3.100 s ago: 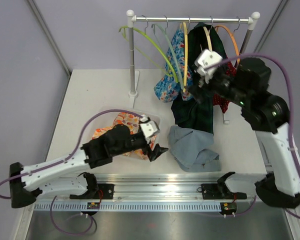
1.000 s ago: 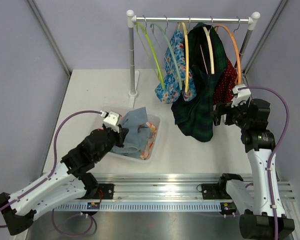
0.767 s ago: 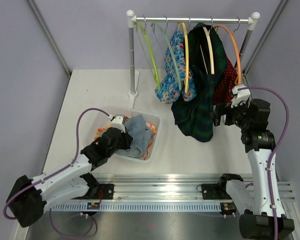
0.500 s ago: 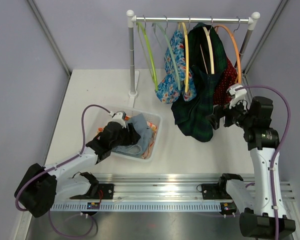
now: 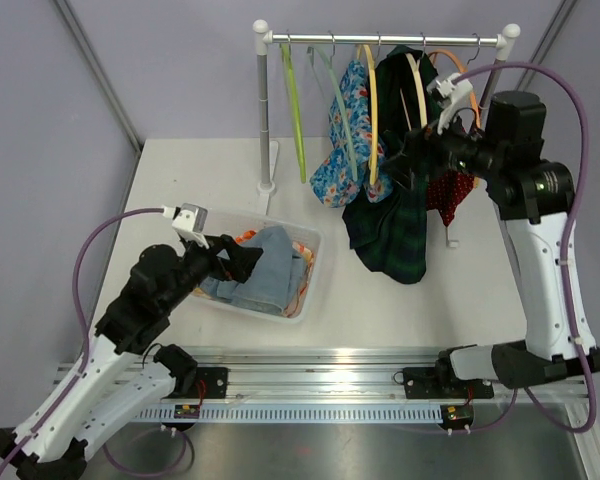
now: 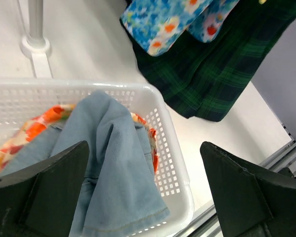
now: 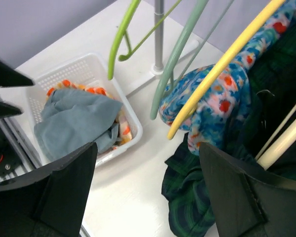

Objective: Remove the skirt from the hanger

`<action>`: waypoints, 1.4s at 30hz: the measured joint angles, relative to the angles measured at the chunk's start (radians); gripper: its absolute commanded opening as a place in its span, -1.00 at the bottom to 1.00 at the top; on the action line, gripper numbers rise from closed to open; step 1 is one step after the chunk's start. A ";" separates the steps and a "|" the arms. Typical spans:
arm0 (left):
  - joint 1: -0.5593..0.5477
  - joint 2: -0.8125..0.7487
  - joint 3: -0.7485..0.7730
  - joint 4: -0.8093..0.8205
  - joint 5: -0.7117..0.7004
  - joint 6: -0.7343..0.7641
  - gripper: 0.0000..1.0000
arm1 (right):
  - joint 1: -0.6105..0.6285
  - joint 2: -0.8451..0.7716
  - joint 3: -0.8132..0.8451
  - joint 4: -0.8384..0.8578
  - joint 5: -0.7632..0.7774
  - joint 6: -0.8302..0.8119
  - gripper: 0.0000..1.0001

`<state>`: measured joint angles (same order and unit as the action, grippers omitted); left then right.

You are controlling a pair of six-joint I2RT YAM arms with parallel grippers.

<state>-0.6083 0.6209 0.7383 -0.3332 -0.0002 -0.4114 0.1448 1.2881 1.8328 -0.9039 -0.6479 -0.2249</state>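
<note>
We see the green plaid skirt [image 5: 395, 235] hanging from a cream hanger [image 5: 417, 85] on the rail [image 5: 380, 41] right of centre. Its long axis runs down from the rail, and its hem drapes toward the near side of the worktop [image 5: 180, 180]. The right gripper [image 5: 408, 162] is raised just beside the skirt's upper part, with its fingers spread wide and holding nothing. The left gripper [image 5: 242, 262] is over the white basket [image 5: 311, 270], with its fingers also apart and empty. A blue denim garment [image 5: 270, 275] lies in the basket, draped toward its near rim. A strip of bare worktop separates the basket's right wall from the skirt's hem. The rack stands close to the worktop's far right edge.
</note>
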 measured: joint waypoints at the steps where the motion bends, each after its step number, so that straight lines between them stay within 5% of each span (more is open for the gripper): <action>1: 0.000 -0.024 0.013 -0.021 0.000 0.019 0.98 | 0.036 0.040 0.046 0.000 0.034 0.019 0.79; 3: 0.000 -0.065 0.032 -0.055 -0.003 0.050 0.98 | 0.080 0.120 0.149 -0.002 0.124 0.065 0.80; 4: 0.000 -0.078 0.035 -0.064 -0.004 0.059 0.98 | 0.100 0.167 0.204 0.011 0.184 0.090 0.98; 9: 0.000 -0.135 0.033 -0.105 -0.012 0.089 0.98 | 0.184 0.336 0.331 0.097 0.470 0.214 0.94; 20: 0.000 -0.206 -0.016 -0.140 -0.024 0.094 0.98 | 0.246 0.561 0.402 0.162 0.787 0.289 -0.06; 24: 0.000 -0.209 -0.016 -0.140 -0.024 0.095 0.98 | 0.254 0.593 0.424 0.176 0.833 0.278 -1.00; 42: 0.000 -0.222 -0.059 -0.038 0.061 0.123 0.98 | 0.265 0.504 0.465 0.159 0.849 0.255 -1.00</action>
<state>-0.6083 0.3985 0.6792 -0.3714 0.0608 -0.2886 0.4099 1.7920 2.2974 -0.7448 0.2008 0.0303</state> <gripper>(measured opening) 0.988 0.186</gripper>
